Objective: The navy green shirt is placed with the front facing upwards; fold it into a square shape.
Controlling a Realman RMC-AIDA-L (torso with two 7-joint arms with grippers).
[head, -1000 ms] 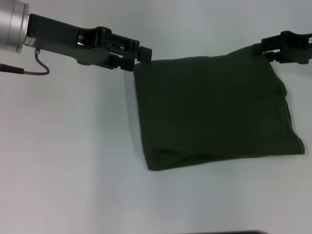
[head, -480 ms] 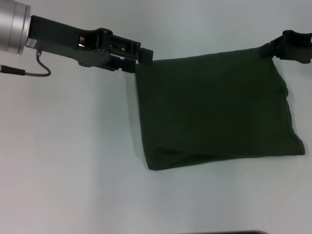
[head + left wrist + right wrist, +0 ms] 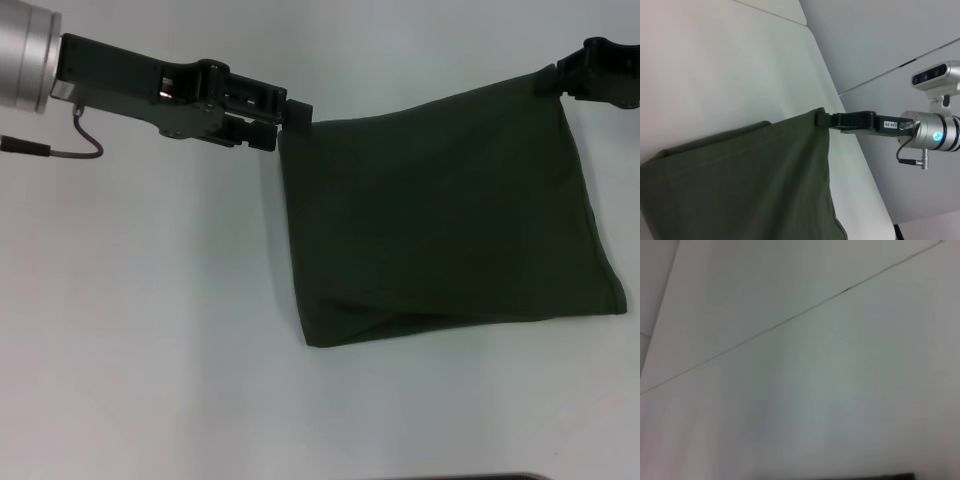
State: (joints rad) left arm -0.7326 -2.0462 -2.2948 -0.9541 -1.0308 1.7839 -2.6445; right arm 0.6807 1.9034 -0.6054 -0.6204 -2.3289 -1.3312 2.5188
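The navy green shirt [image 3: 440, 220] is folded into a rough rectangle with its plain green side up, its near part resting on the white table [image 3: 150, 330]. My left gripper [image 3: 285, 120] is part open at the far left corner. My right gripper [image 3: 553, 82] is shut on the far right corner, which sits higher and farther back. The far edge runs between them. The left wrist view shows the shirt [image 3: 740, 180] hanging from the right gripper [image 3: 826, 119]. The lettering is hidden. The right wrist view shows only bare table.
A thin cable [image 3: 55, 150] loops from my left arm over the table. A dark strip [image 3: 470, 477] lies at the table's near edge. In the left wrist view the table edge [image 3: 860, 165] runs under the right arm [image 3: 930, 132].
My right gripper has closed on its corner, pulling the shirt's far edge taut and tilted. The left gripper has hardly moved.
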